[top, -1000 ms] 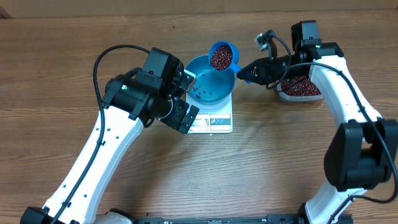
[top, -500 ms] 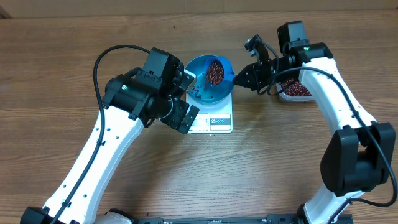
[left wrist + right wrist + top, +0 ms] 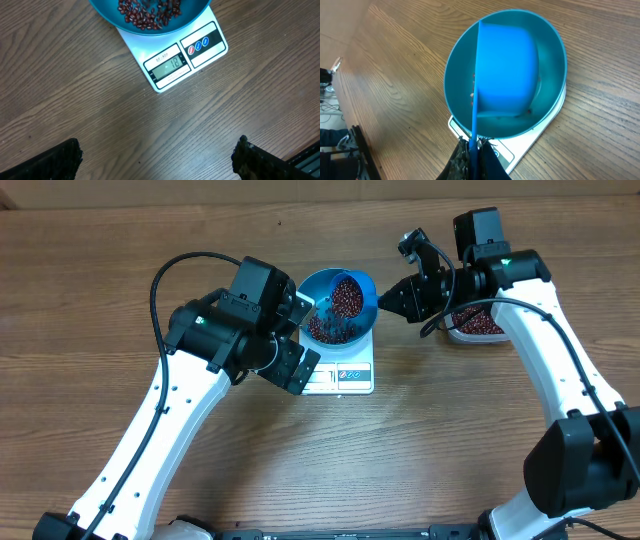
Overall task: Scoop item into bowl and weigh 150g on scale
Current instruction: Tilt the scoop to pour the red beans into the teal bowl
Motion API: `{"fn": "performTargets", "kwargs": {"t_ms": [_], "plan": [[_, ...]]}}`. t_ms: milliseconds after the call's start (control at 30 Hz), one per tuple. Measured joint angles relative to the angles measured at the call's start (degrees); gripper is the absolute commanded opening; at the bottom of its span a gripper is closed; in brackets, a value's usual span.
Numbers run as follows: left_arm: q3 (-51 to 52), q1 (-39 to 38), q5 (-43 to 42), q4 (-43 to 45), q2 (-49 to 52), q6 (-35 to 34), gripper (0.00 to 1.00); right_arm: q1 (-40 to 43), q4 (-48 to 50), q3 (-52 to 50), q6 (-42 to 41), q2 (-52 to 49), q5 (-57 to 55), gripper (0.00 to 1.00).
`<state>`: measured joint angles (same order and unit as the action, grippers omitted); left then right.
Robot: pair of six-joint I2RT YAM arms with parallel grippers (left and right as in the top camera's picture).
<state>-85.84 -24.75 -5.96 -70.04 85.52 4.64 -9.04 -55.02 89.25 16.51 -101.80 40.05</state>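
The blue bowl (image 3: 322, 288) stands on the white scale (image 3: 352, 376), with a layer of red-brown beans (image 3: 328, 330) inside. My right gripper (image 3: 392, 298) is shut on the thin handle of a blue scoop (image 3: 350, 294), which is tipped over the bowl and still holds beans. From the right wrist the scoop's back (image 3: 507, 70) covers much of the bowl (image 3: 454, 85), and the right gripper (image 3: 476, 150) pinches the handle. My left gripper (image 3: 157, 160) is open above bare wood, just in front of the scale's display (image 3: 167, 64); beans (image 3: 147, 12) show in the bowl at the top edge.
A clear tub (image 3: 478, 326) of beans sits to the right of the scale, partly under the right arm. The left arm's black wrist (image 3: 250, 320) hangs close to the bowl's left side.
The right gripper has turned a little and tipped the scoop further over the bowl. Beans have poured in, so the bowl holds more now. The left arm has not moved.
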Motion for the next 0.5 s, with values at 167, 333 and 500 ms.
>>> {"fn": "performTargets", "kwargs": {"t_ms": [167,333,500], "plan": [[0.0,0.0,0.0,0.0,0.0,0.0,1.00,0.0,-0.5,0.0,0.0,0.4,-0.1,0.04],[0.0,0.0,0.0,0.0,0.0,0.0,1.00,-0.4,-0.4,0.0,0.0,0.5,-2.0,0.04],[0.0,0.0,0.0,0.0,0.0,0.0,1.00,-2.8,-0.3,0.0,0.0,1.1,-6.6,0.04]]}}
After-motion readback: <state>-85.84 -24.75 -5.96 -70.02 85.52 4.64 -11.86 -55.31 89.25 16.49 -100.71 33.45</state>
